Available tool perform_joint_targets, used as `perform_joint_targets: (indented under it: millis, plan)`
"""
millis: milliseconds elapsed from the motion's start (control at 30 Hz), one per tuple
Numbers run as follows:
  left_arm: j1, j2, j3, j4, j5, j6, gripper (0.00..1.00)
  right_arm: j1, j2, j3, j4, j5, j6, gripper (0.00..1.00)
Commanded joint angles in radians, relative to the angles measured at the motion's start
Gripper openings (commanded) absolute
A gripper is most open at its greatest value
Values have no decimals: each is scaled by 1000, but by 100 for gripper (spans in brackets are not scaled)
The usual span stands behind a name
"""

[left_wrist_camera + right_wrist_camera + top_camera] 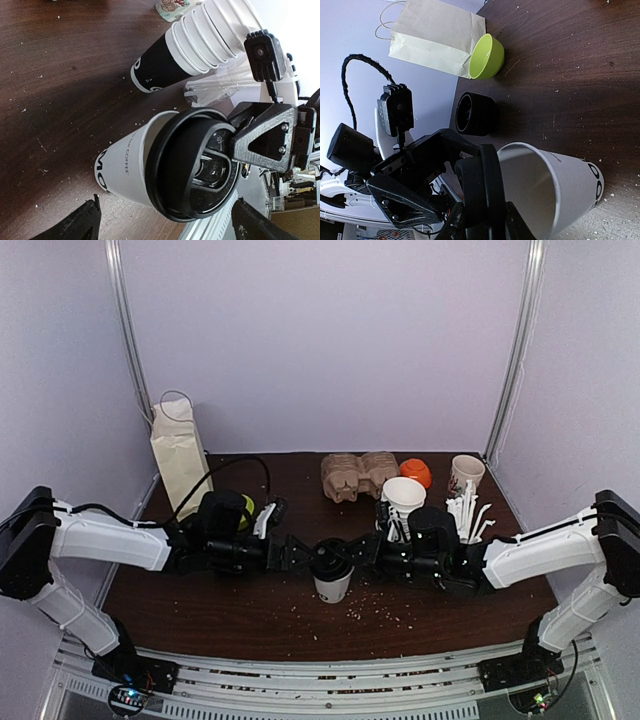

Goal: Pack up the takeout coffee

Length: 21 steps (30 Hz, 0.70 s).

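Right claw (485, 222) pinches the lid (192, 165) mid-frame (not seated, I'd judge); left claw (170, 225) gapes apart. Press off-centre and you could tip the cup (135, 160).

A dark brown wooden table (250, 615) is strewn with pale crumbs (375, 602). A beige paper bag with handles (178, 455) is stood at the far left corner, and a lime-green bowl (487, 56) and a short black stack of lids (475, 114) are set near it. A brown cardboard cup carrier (358, 475), a round orange object (416, 472) and a printed paper cup (466, 475) are ranged along the far edge. A white paper cup with black print near its base (332, 586) is stood near the middle.
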<state>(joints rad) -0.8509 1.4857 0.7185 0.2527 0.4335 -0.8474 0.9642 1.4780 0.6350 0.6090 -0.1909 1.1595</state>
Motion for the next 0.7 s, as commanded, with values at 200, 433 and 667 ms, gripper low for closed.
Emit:
perform_joint_targets:
  millis: [200,433,667]
  plan:
    - [-1,39,55,30,15,8,91,-9,1,-18,19,-4,9,11]
    - [-2,55,75,-3,8,20,88,-9,-2,-18,0,1,5,19]
    - [-2,64,88,-22,7,32,86,-9,-15,-17,-27,11,-3,29]
